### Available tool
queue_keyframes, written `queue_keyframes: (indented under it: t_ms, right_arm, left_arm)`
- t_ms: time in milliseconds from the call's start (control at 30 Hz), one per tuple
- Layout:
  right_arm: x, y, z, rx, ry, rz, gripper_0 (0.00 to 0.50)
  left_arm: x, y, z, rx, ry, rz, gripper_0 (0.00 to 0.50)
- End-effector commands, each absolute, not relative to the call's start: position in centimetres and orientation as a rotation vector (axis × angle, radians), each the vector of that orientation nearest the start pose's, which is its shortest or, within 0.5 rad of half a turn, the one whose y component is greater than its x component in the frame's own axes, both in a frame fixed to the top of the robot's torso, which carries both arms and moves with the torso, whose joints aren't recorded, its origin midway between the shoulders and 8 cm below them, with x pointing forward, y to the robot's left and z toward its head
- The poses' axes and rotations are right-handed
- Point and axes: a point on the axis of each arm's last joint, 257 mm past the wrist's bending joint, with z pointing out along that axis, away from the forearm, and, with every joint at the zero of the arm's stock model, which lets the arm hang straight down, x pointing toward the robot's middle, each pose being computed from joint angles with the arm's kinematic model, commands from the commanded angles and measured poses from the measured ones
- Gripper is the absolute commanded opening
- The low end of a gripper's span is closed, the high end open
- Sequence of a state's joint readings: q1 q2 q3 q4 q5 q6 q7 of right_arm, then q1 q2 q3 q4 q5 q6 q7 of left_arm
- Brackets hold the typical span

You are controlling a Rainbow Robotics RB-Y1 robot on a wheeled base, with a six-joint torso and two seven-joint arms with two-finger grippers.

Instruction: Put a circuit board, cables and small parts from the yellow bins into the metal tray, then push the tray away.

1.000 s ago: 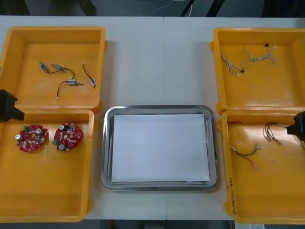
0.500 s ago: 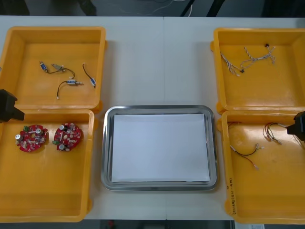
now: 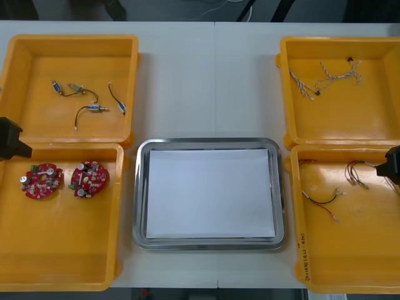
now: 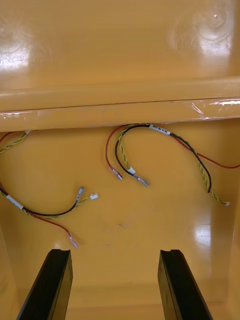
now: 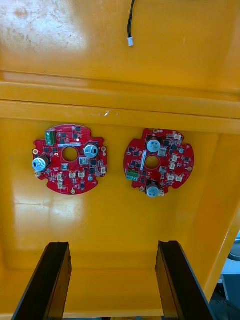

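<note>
Setting: an electronics assembly bench in a robotics lab or workshop.

Evidence: a plain light table (image 3: 206, 81) is laid out as a kitting station. Sorted stock sits in four yellow bins (image 3: 69, 44):
- upper-left bin (image 3: 19, 62): small metal parts (image 3: 95, 108) with black cables (image 3: 115, 97)
- lower-left bin (image 3: 62, 250): two round red circuit boards (image 3: 41, 181)
- upper-right bin (image 3: 350, 122): twisted blue and white cables (image 3: 325, 80)
- lower-right bin (image 3: 362, 256): red and yellow cables (image 3: 322, 199), with a handwritten marking (image 3: 304, 262) on its rim

Metal tray (image 3: 140, 194), white inside, sits centre frame between the bins. Left gripper (image 5: 112, 245) hangs over the boards and right gripper (image 4: 115, 252) over the red and yellow cables, black fingers apart. Loose cords (image 3: 212, 7) trail on the dark floor (image 3: 156, 9) along the top edge.
</note>
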State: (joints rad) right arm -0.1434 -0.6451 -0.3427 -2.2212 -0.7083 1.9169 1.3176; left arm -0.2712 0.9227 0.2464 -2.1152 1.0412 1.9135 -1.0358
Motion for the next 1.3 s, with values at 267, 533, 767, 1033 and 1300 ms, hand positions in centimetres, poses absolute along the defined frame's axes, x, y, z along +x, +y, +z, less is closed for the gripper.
queue_keyframes:
  t_ms: [267, 533, 767, 1033, 1300]
  right_arm:
    - [36.7, -38.2, -18.2, 0.140, 2.637, -0.070, 0.500]
    - [36.1, -36.2, -19.9, 0.160, 2.662, 0.025, 0.500]
    - [34.3, -34.7, -22.6, 0.164, 2.725, 0.076, 0.500]
    - [33.2, -32.6, -25.4, 0.139, 2.767, 0.120, 0.500]
    - [32.6, -31.6, -27.1, 0.159, 2.768, 0.154, 0.500]
  left_arm:
    - [36.6, 37.2, -14.8, -0.101, 2.763, -0.035, 0.500]
    - [36.0, 38.1, -15.4, -0.107, 2.783, 0.000, 0.500]
    - [36.2, 39.1, -16.0, -0.103, 2.759, 0.023, 0.500]
    - [37.1, 40.1, -16.5, -0.109, 2.728, 0.013, 0.500]
    - [38.5, 41.9, -17.1, -0.074, 2.715, 0.008, 0.500]
